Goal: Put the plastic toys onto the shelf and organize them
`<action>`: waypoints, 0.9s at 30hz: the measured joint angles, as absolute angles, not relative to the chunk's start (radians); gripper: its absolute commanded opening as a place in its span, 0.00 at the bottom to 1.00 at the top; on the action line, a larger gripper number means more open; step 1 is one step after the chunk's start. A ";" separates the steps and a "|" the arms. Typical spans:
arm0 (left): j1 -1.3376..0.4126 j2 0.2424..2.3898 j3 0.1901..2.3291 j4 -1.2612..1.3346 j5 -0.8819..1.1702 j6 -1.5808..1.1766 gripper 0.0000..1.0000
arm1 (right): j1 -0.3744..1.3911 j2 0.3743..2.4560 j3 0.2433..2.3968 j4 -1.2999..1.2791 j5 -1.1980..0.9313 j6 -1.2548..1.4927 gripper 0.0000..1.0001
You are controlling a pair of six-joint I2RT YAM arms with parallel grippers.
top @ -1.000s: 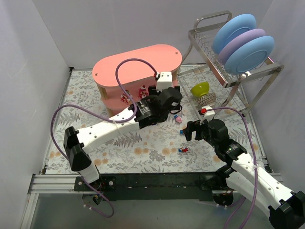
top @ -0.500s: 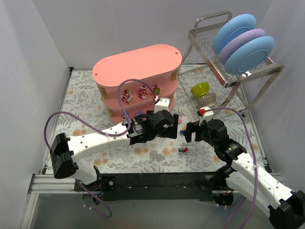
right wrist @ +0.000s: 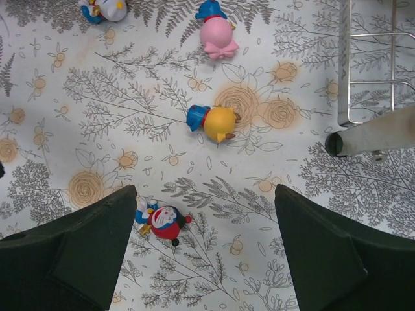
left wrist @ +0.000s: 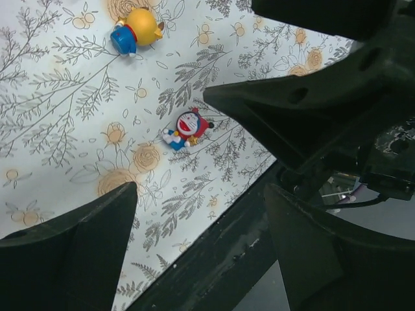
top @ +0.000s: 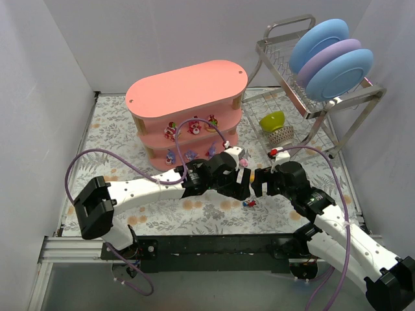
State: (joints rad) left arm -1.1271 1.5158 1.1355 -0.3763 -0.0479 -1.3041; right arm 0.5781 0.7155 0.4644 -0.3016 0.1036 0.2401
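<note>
The red-hatted toy (left wrist: 188,128) lies on its side on the floral mat (top: 110,129), low centre of the top view, with the yellow-hatted toy (right wrist: 213,123) just above. The left gripper (left wrist: 198,194) has swung back from the shelf (top: 188,91) and hangs over the red one, jaws wide and empty. The right gripper (right wrist: 204,194) gapes alongside. I think three toys (top: 193,127) now line a shelf board.

Loose toys on the mat, right wrist view: four, namely one red-hatted toy (right wrist: 163,221), one yellow-hatted toy (right wrist: 213,122), one pink-hatted toy (right wrist: 216,34) and one cut-off toy (right wrist: 104,8) at the top edge. Shelf (top: 188,87): one, three tiers, with three red toys (top: 193,127) on the middle tier and at least two purple toys (top: 171,156) below; that count is unsure. Wire rack (top: 285,65): one, with three plates, two blue plates (top: 319,39) and one purple plate (top: 343,47), and two bowls, a green bowl (top: 272,120) and a patterned bowl (top: 281,135).
</note>
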 measured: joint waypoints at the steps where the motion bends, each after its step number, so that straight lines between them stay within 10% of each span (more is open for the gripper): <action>1: -1.114 1.532 1.134 -0.359 -0.020 -1.291 0.76 | 0.578 0.714 0.468 -0.312 0.113 0.242 0.94; 27: -1.041 1.991 1.464 -0.398 0.309 -0.847 0.51 | 0.578 0.350 0.530 -0.503 0.464 0.314 0.93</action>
State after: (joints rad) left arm -1.0412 1.9911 1.4635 -0.3981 0.3088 -0.8474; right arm 0.5781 0.3496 0.5297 -0.5034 0.4637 0.3141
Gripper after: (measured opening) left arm 0.521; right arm 0.930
